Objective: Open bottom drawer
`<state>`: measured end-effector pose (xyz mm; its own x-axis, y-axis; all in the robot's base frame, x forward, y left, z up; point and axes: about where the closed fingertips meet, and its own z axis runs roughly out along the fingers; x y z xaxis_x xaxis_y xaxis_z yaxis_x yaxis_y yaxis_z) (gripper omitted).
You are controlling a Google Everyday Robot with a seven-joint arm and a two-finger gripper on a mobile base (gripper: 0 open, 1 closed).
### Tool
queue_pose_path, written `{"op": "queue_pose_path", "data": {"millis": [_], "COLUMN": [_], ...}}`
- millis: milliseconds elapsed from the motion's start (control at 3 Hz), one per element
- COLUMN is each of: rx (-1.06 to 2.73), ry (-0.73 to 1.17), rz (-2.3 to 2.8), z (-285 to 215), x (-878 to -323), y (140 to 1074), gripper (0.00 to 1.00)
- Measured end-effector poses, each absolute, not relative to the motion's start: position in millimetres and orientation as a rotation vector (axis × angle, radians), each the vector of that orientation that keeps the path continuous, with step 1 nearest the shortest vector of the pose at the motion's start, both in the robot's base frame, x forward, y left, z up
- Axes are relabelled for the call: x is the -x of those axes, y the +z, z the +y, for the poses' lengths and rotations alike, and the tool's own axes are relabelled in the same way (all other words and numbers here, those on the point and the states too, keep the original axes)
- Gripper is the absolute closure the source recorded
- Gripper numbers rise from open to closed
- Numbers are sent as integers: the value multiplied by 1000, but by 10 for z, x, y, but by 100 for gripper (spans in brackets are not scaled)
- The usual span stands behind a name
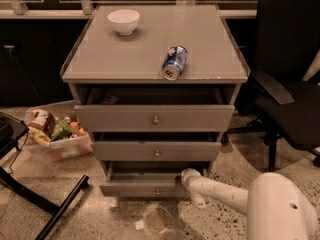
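The bottom drawer [142, 189] is the lowest of three grey fronts in the cabinet [155, 114], with a small round metal knob [157, 192]. It stands pulled out a little, with a dark gap above its front. My gripper [186, 176] is at the end of the white arm that reaches in from the lower right. It sits at the right end of the bottom drawer's top edge, partly tucked into the gap. The middle drawer [156, 151] and top drawer [154, 118] also stand slightly out.
A white bowl [123, 21] and a blue can [175, 62] lying on its side rest on the cabinet top. A black office chair [287, 84] stands at the right. A box of snack packets [55, 131] and a black frame [40, 199] are at the left. A clear cup [157, 220] lies on the floor.
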<state>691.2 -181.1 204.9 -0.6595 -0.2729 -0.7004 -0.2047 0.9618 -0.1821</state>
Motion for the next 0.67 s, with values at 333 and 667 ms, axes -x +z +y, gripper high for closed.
{"op": "queue_pose_path", "data": {"millis": [333,667], "rx": [413,510], "ry": [-128,-129], "rz": [2354,2387], "z": [-1815,-1805], "x": [-6936,-6954], "y": [1970,1937], "gripper": [100,81]}}
